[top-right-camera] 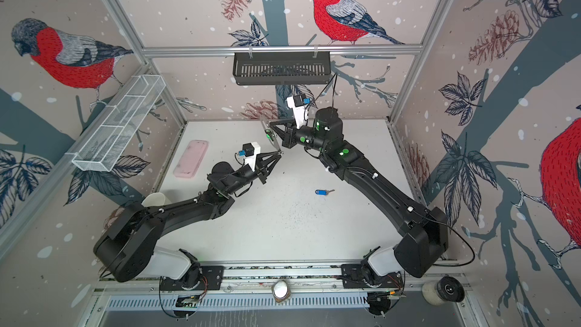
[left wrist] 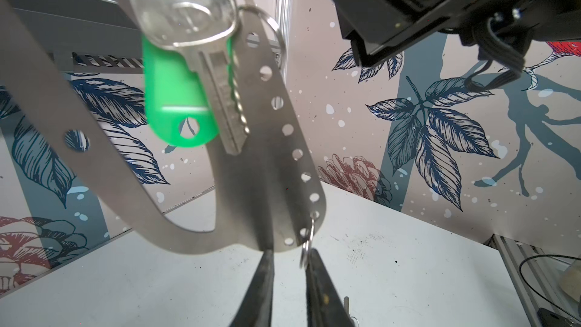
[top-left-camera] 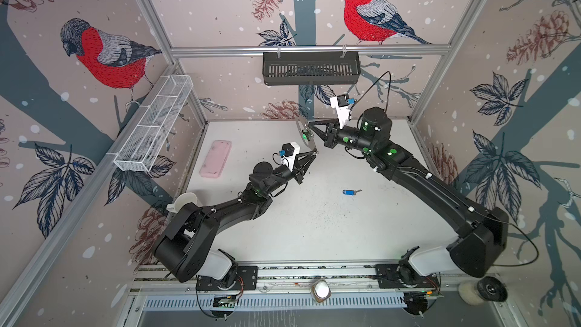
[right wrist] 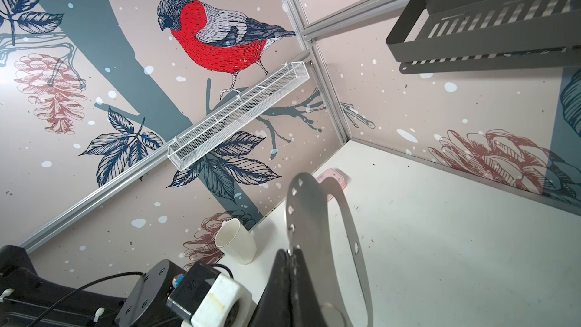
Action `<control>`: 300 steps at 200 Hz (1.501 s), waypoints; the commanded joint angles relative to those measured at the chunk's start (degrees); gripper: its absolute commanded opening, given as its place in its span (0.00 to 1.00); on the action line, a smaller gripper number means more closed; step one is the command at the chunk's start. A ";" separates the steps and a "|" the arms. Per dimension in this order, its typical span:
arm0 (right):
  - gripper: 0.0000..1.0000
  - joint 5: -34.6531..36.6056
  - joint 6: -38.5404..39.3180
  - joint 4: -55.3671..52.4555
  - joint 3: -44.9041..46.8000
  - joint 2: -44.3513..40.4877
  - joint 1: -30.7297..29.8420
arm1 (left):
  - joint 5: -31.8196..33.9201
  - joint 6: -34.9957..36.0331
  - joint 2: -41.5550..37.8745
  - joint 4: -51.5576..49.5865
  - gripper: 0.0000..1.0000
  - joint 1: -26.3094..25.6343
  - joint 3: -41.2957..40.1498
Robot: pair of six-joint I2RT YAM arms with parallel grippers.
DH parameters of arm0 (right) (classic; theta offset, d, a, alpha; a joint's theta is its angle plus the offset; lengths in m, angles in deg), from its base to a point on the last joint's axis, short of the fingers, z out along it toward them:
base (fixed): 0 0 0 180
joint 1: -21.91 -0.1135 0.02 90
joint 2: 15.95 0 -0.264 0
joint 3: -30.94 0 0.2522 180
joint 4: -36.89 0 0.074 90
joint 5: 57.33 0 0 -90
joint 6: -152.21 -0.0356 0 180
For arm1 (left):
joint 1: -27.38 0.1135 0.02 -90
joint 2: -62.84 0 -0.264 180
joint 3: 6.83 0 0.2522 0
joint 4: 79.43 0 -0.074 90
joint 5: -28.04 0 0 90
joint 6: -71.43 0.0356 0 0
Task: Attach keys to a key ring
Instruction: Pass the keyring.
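Jaws of the right gripper point(top-left-camera: 310, 124) were clamped on the thin flat grey metal key ring point(left wrist: 270, 184), held aloft, with the silver green-tagged key point(left wrist: 188, 26) hanging from it. The left gripper point(left wrist: 290, 254), narrowly parted, touched its holed corner beside a small wire ring point(left wrist: 306, 246). The silver blue-tagged key point(top-left-camera: 350, 191) lay on the white table point(top-left-camera: 314, 231).

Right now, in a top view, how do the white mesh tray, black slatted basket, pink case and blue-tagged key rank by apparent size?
1. white mesh tray and black slatted basket: too alike to rank, and both hang on the walls, likely nearer the camera.
2. pink case
3. blue-tagged key, smallest by far.
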 commanded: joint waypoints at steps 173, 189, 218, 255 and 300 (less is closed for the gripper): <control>0.00 4.06 -1.55 3.48 2.17 -0.45 0.64 | 2.84 2.37 -3.93 2.02 0.01 -0.45 -2.43; 0.00 4.81 -2.33 3.92 3.10 -0.52 1.06 | 3.47 2.98 -5.03 1.14 0.00 -0.50 -2.74; 0.00 6.44 -3.65 4.70 4.76 -0.70 2.03 | 3.56 4.47 -7.29 -1.45 0.00 -0.46 -3.01; 0.08 7.51 -4.10 3.99 6.85 -1.31 3.17 | 4.71 7.12 -10.73 -6.41 0.00 -0.49 -2.79; 0.28 7.58 -2.96 2.27 9.78 -2.87 3.75 | 6.64 10.04 -13.43 -12.26 0.00 -0.42 -1.09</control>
